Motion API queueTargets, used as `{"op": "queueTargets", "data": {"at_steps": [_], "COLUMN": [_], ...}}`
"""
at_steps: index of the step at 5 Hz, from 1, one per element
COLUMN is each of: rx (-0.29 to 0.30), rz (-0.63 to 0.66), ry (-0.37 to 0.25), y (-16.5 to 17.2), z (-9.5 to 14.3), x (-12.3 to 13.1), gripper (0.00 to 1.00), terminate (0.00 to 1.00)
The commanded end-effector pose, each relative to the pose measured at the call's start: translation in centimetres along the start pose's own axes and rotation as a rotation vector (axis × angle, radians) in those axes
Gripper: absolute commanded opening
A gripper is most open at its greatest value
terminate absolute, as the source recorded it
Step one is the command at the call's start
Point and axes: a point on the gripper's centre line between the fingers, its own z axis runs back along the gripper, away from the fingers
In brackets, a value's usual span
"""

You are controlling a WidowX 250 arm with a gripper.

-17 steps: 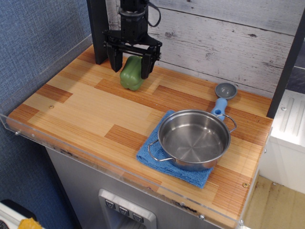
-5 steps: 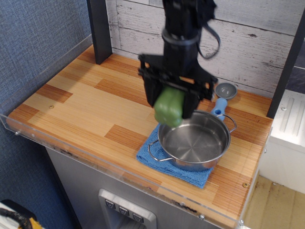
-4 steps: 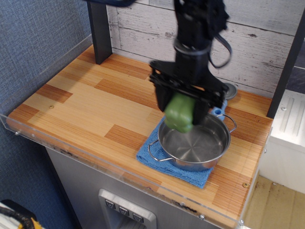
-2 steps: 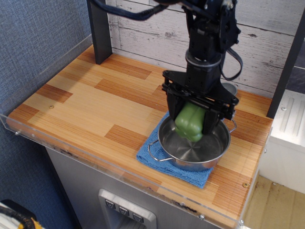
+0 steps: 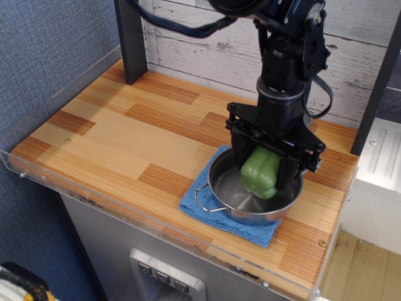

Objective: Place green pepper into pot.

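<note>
The green pepper [image 5: 261, 174] is a matte light-green toy, held between the black fingers of my gripper [image 5: 263, 177]. The gripper is shut on it and reaches down into the pot [image 5: 227, 194], a shallow shiny steel pot with thin wire loop handles. The pepper hangs inside the pot's rim, over its middle to right side; I cannot tell whether it touches the bottom. The arm hides the pot's far rim and right handle.
The pot stands on a folded blue cloth [image 5: 200, 204] at the front right of the wooden counter [image 5: 119, 135]. A clear plastic lip [image 5: 75, 188] runs along the counter's front edge. A dark post [image 5: 128, 37] stands at the back left. White plank wall behind.
The gripper has carried the pepper from the back left of the counter to the right and down, from above the pot's left rim into the pot. The small scoop is now hidden behind the arm.
</note>
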Motion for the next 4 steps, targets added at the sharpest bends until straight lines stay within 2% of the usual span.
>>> {"op": "queueTargets", "data": {"at_steps": [1, 2, 3, 4], "rx": [0.011, 0.024, 0.068, 0.096], "rz": [-0.001, -0.012, 0.045, 0.116], "ry": [0.032, 0.035, -0.059, -0.107], "y": [0.6, 0.9, 3.4, 6.0], "z": [0.9, 1.6, 5.9, 8.4], "x": [0.6, 0.7, 1.0, 0.9], "gripper": [1.0, 1.0, 1.0, 1.0], "terminate": [0.0, 0.0, 0.0, 0.0]}}
